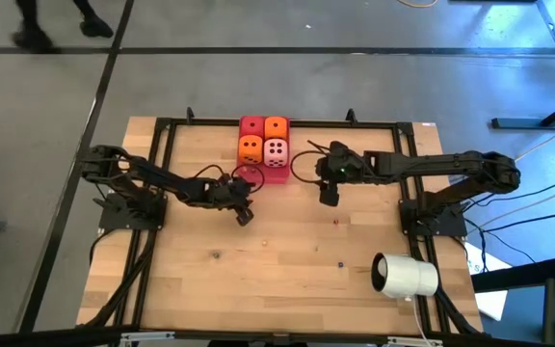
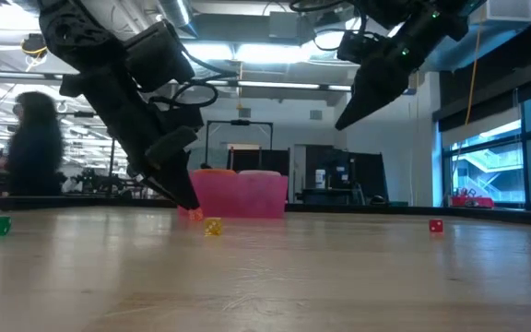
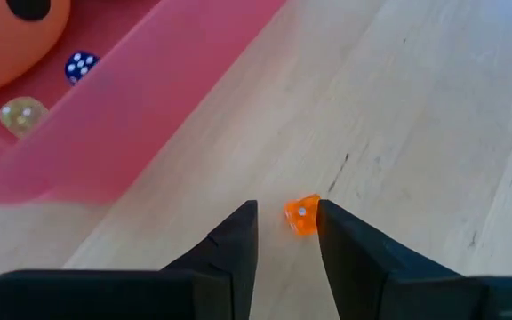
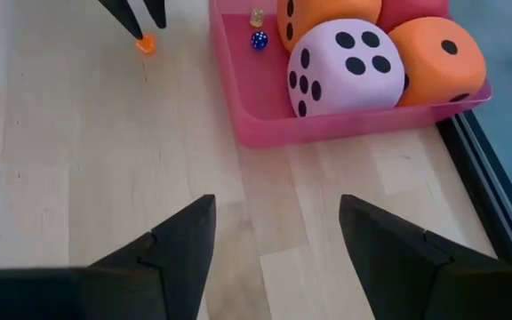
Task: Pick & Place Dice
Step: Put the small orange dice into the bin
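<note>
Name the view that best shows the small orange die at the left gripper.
Left wrist view: the small orange die sits between that gripper's fingers. The right wrist view shows it distant; low view partly hidden; high view doesn't resolve it.

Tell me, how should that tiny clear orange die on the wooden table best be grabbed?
Judging by its pose, pinch the tiny clear orange die across two opposite flat faces, coming from straight above. The open left gripper already straddles it beside the pink plastic tray, so closing there should do.
</note>
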Controlling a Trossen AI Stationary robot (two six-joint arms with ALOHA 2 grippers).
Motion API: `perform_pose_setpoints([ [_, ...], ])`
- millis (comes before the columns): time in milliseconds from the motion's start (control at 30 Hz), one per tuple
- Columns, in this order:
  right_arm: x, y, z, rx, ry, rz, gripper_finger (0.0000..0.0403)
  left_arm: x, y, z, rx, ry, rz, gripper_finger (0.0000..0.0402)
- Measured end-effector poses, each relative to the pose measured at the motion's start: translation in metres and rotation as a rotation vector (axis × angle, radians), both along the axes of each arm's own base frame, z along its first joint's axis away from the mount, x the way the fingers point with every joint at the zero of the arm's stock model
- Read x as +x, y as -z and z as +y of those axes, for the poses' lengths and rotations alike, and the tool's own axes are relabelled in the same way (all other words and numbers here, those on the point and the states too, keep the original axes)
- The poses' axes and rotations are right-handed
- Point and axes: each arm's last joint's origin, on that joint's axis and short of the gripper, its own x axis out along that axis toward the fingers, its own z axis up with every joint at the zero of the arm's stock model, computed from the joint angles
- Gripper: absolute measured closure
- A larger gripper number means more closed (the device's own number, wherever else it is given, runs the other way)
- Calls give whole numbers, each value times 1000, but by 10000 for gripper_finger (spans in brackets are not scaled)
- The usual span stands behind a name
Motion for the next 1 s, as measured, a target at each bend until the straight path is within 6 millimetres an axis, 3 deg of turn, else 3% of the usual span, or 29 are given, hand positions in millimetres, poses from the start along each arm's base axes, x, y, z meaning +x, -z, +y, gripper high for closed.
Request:
perform_pose_setpoints([
  [200,0,0,0,0,0,0,163,-1,-9,-2,5,26,-42,288],
  [500,0,0,0,2,-1,0,163,0,-5,-1,27,-4,-32,288],
  [867,0,0,0,2,-2,-4,162,6,14,-1,3,-49,-8,289],
  [1000,0,0,0,2,-2,-4,162,7,16,0,11,-56,-4,306],
])
